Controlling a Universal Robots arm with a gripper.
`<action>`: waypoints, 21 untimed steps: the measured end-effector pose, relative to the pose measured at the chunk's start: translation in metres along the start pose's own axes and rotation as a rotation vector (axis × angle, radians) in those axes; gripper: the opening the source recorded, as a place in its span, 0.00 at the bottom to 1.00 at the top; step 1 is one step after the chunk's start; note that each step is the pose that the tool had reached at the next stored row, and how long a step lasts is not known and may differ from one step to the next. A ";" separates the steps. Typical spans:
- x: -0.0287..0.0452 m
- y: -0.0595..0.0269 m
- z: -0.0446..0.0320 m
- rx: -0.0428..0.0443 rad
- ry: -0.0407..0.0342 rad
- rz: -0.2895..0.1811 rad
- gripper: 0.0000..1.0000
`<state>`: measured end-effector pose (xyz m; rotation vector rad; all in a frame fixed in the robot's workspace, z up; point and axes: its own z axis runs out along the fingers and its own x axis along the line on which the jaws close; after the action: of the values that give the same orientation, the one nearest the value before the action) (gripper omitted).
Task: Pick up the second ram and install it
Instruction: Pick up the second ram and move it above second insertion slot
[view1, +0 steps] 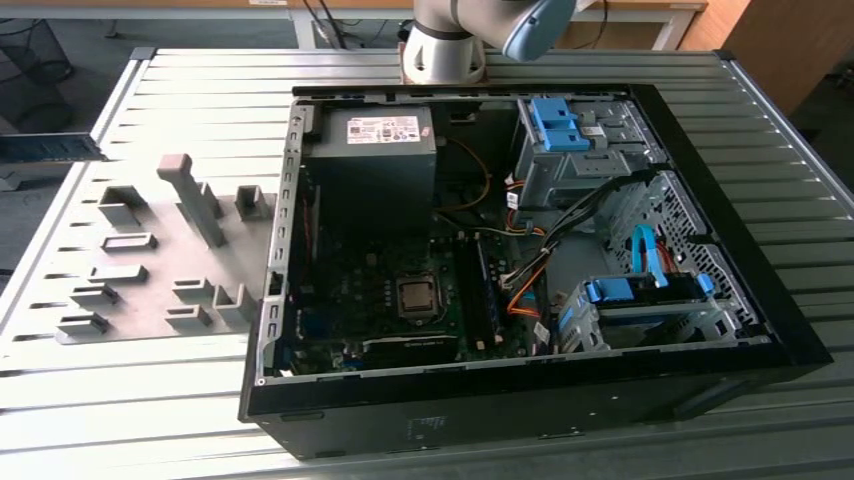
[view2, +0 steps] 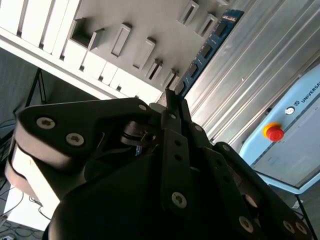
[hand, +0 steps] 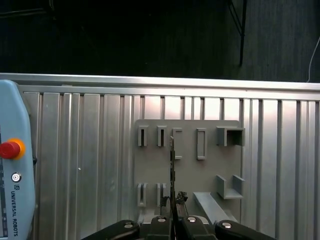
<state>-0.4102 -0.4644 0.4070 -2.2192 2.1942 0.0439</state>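
**Ram held near its middle, clear of the case.** The gripper (view2: 172, 102) is clamped near the middle of the ram (view2: 206, 51), with the jaws closed flat against the board's two faces.

In the exterior view the ram (view1: 54, 147) hangs in the air at the exterior view's far left. It is above the edge of the table (view1: 200, 120), near the plate (view1: 174, 255) and well apart from the case (view1: 467, 405).

**Long axis** — across the fingers, with the ends projecting sideways from them. In the exterior view it lies nearly level, one end toward the exterior view's right. In the first wrist view the ram (hand: 172, 165) appears edge-on, as a thin line over the plate.

**Risks (judged):**
- The long board is gripped near its middle only, so it could pivot in the grip if one end clips a block (view1: 191, 195) or the case wall — it would then arrive skewed for installing.
- Loose cables (view1: 518, 290) inside the case could snag it.
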 end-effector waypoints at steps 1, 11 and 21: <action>0.0000 0.0000 -0.0009 -0.0001 0.0001 0.000 0.14; -0.0001 -0.0011 -0.0013 -0.0003 0.0002 0.000 0.14; 0.0001 -0.0099 -0.0013 -0.0001 0.0000 0.000 0.14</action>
<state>-0.4003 -0.4644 0.4082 -2.2193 2.1943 0.0440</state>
